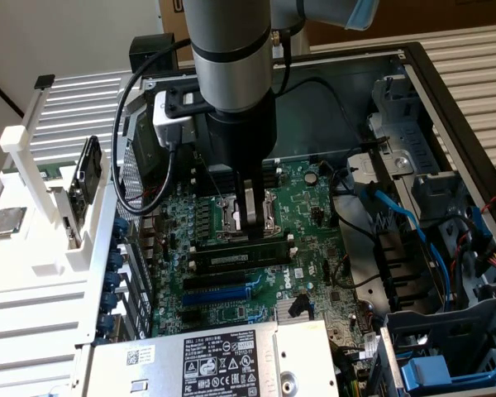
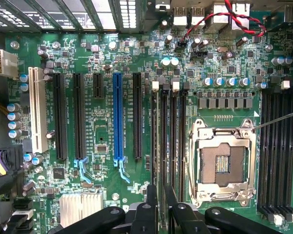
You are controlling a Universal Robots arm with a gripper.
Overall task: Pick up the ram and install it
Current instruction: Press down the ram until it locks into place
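While its fingers stand slightly apart and hold nothing, the gripper (image 1: 250, 225) hangs low over the motherboard (image 1: 314, 207), beside the CPU socket (image 1: 274, 217). Just nearer in the exterior view, the ram (image 1: 241, 257) sits in a black memory slot, with the blue expansion slot (image 1: 223, 294) nearer still.

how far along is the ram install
Looks done: the ram stands in a black memory slot beside the CPU socket. In hand: the gripper hangs right above that slot; whether it grips the stick is unclear. Left: full seating, since the end clips can't be judged.
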